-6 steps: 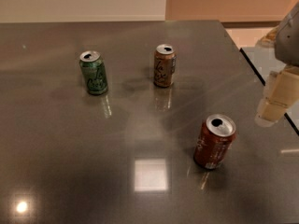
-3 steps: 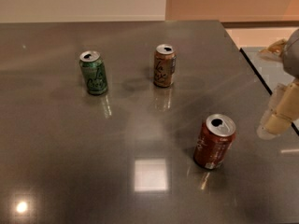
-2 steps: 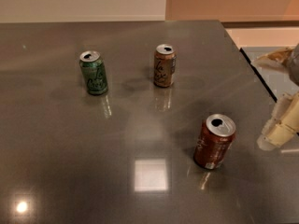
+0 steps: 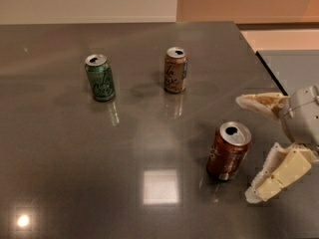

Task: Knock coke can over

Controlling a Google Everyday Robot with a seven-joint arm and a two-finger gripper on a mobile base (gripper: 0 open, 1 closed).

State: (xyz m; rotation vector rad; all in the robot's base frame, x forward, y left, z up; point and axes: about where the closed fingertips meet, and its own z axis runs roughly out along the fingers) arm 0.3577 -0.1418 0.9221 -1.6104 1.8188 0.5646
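Note:
The coke can (image 4: pixel 228 151), dark red-brown with a silver top, stands upright on the dark grey table (image 4: pixel 60 148) at the front right. My gripper (image 4: pixel 249 148) is just right of the can, low over the table. It is open: one pale finger (image 4: pixel 259 105) reaches behind the can's right side, the other finger (image 4: pixel 271 180) lies in front of it to the right. Neither finger touches the can.
A green can (image 4: pixel 99 77) stands upright at the back left. A tan-orange can with script lettering (image 4: pixel 175 69) stands upright at the back centre. The table's right edge (image 4: pixel 266 68) runs close behind the gripper.
The gripper has moved left and down from the table's right edge to beside the coke can, its fingers now spread either side. The cans have not moved.

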